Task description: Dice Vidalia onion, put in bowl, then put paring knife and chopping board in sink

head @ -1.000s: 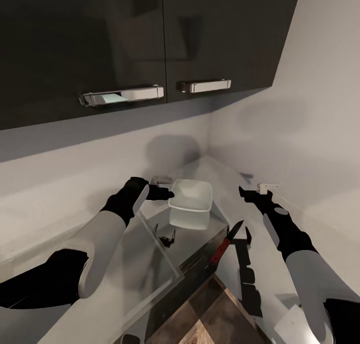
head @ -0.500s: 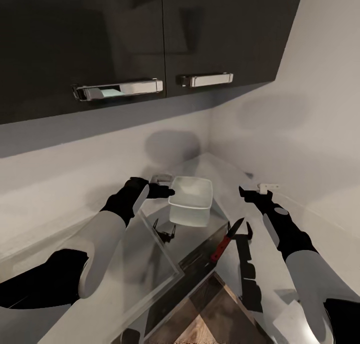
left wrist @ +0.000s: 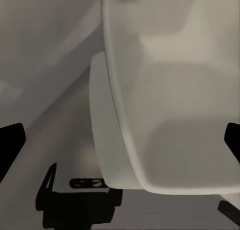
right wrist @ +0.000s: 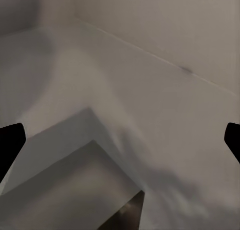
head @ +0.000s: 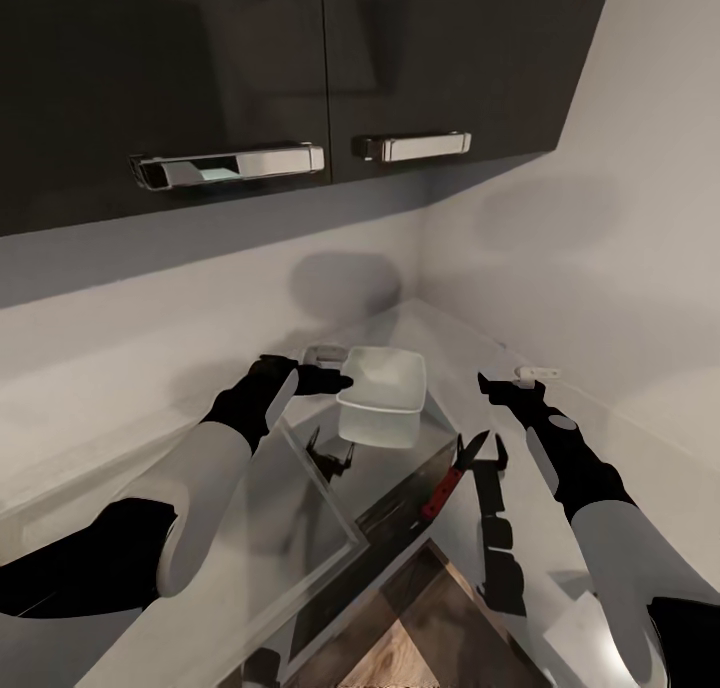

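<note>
The white squarish bowl [head: 381, 392] stands on the glossy grey countertop [head: 455, 353] near the wall corner. My left gripper [head: 326, 380] is open at the bowl's left rim. In the left wrist view the bowl [left wrist: 170, 104] lies between the spread fingertips of the left gripper [left wrist: 120, 142]. The paring knife [head: 449, 480], red handle toward me and dark blade pointing away, lies just right of the bowl. The brown wooden chopping board [head: 425, 628] shows at the bottom edge. My right gripper [head: 490, 384] is open above the counter, right of the knife, with nothing in it [right wrist: 120, 140].
Dark wall cabinets [head: 300, 58] with chrome handles [head: 228, 164] hang above the counter. White walls meet in a corner behind the bowl. A pale-edged rectangular recess [head: 300, 528], perhaps the sink, lies under my left forearm. Dark reflections of my right arm [head: 497, 548] show on the counter.
The whole picture has shifted, so the camera moved: cabinets, bowl and knife sit higher in view. Both arms keep the same pose, and the bowl still lies by the left gripper.
</note>
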Available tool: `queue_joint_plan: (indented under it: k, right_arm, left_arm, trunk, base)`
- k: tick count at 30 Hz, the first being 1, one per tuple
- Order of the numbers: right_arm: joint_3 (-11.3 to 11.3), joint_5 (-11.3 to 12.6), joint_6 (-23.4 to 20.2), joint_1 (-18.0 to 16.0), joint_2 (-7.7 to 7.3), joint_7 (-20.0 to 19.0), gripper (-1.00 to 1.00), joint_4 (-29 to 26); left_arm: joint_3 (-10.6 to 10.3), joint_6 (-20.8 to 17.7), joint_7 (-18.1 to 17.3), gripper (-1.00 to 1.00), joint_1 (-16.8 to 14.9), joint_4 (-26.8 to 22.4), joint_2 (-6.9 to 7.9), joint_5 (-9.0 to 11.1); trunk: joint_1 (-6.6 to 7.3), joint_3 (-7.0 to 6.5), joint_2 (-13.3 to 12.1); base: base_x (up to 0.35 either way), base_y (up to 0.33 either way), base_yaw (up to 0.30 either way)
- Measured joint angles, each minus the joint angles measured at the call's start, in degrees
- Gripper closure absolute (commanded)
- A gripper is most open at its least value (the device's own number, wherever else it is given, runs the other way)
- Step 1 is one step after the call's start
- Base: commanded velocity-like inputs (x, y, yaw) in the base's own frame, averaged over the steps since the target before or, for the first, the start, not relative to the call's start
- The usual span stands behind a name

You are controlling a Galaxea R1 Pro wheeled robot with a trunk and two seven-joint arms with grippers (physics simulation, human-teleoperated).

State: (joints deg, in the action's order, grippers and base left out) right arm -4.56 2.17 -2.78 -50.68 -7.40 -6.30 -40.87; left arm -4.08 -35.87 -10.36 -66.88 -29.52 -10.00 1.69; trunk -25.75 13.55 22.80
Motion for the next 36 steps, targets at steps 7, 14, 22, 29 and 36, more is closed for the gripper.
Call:
queue_joint_plan:
  k: [7,14,22,29,36]
  right_arm:
    - [0.0,0.0,0.0,0.0,0.0,0.0,-1.0,0.0]
    - [0.03,0.03,0.0,0.0,0.0,0.0,-1.0,0.0]
    - [0.06,0.04,0.01,0.0,0.0,-0.02,-1.0,-0.04]
    - [0.19,0.13,-0.13,-0.01,0.0,-0.01,-1.0,-4.05]
    - [0.14,0.17,-2.62,-0.01,0.03,-0.04,-1.0,-7.88]
  left_arm:
    - [0.0,0.04,0.0,-1.0,0.03,0.04,0.0,0.0]
    - [-0.04,0.04,0.0,-1.0,0.04,0.04,0.0,0.0]
    - [-0.05,0.05,0.0,-1.0,0.04,0.04,0.0,0.0]
    - [-0.07,0.05,0.0,-1.0,0.04,0.04,0.0,0.0]
    - [-0.08,0.05,-0.01,-1.0,0.04,0.04,0.0,0.01]
  trunk:
    - [0.0,0.63,0.0]
    - [0.0,1.26,0.0]
    - [0.0,1.92,0.01]
    - [0.0,2.03,0.01]
    - [0.0,2.04,0.01]
  base:
    - [0.0,0.0,0.0]
    - [0.0,0.0,0.0]
    - [0.0,0.0,0.0]
    - [0.0,0.0,0.0]
    - [0.0,0.0,0.0]
